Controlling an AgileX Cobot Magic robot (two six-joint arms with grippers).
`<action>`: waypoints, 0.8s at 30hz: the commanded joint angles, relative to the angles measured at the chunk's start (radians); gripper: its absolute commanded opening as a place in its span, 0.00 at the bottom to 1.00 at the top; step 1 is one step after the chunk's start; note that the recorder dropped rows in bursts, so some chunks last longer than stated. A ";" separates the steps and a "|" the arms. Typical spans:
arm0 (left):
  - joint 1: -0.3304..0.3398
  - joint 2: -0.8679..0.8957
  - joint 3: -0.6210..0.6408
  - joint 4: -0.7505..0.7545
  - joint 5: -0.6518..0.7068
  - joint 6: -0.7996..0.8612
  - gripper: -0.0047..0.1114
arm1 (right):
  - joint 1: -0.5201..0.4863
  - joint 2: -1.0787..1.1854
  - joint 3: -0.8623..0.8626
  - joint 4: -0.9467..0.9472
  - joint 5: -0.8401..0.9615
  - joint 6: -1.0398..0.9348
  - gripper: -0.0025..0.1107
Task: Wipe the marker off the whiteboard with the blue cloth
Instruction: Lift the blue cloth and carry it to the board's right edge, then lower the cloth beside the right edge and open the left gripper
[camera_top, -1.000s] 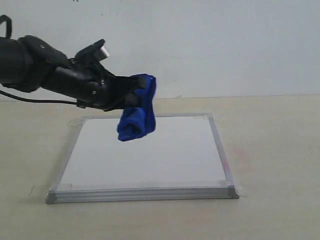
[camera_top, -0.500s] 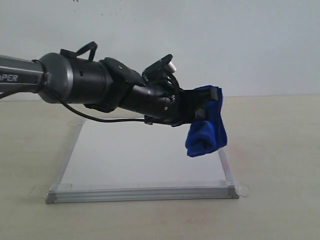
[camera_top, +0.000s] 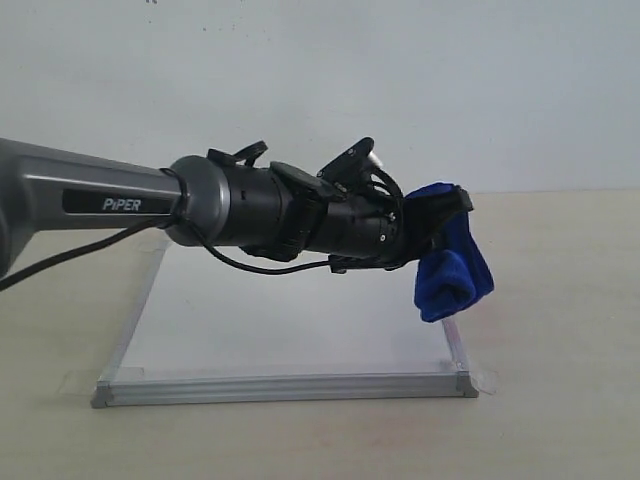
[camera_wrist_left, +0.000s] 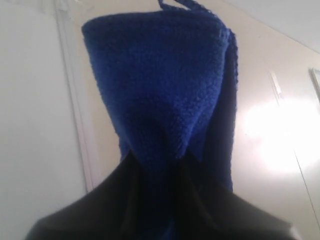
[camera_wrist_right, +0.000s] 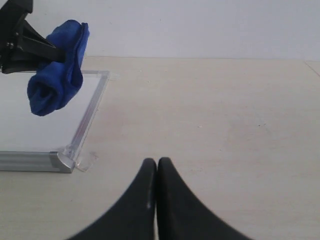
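Note:
The whiteboard (camera_top: 280, 320) lies flat on the table, its silver frame taped at the corners. No marker shows on the part of its surface that I can see. My left gripper (camera_top: 440, 215) is shut on the blue cloth (camera_top: 452, 265), which hangs as a rolled bundle over the board's right edge, slightly above the frame. The left wrist view shows the blue cloth (camera_wrist_left: 160, 85) pinched in my left gripper (camera_wrist_left: 157, 160), with the whiteboard (camera_wrist_left: 30, 125) beside it. My right gripper (camera_wrist_right: 157, 162) is shut and empty over bare table, to the right of the whiteboard (camera_wrist_right: 40, 125) and blue cloth (camera_wrist_right: 57, 75).
The long left arm (camera_top: 120, 205) and its cable (camera_top: 260, 268) stretch across the board from the left. A beige table (camera_top: 560, 330) extends to the right of the board, and a pale wall (camera_top: 450, 90) stands behind it.
The left arm has swept to the right across the board, carrying the cloth from above the board's middle to its right edge. Its grip on the cloth is unchanged.

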 joint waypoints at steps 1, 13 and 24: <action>-0.023 0.039 -0.075 -0.012 0.028 0.032 0.07 | -0.006 -0.004 0.000 -0.002 -0.004 0.000 0.02; -0.027 0.172 -0.244 -0.042 0.070 -0.087 0.07 | -0.006 -0.004 0.000 -0.002 -0.004 0.000 0.02; -0.025 0.188 -0.247 -0.042 -0.013 -0.092 0.07 | -0.006 -0.004 0.000 -0.002 -0.004 0.000 0.02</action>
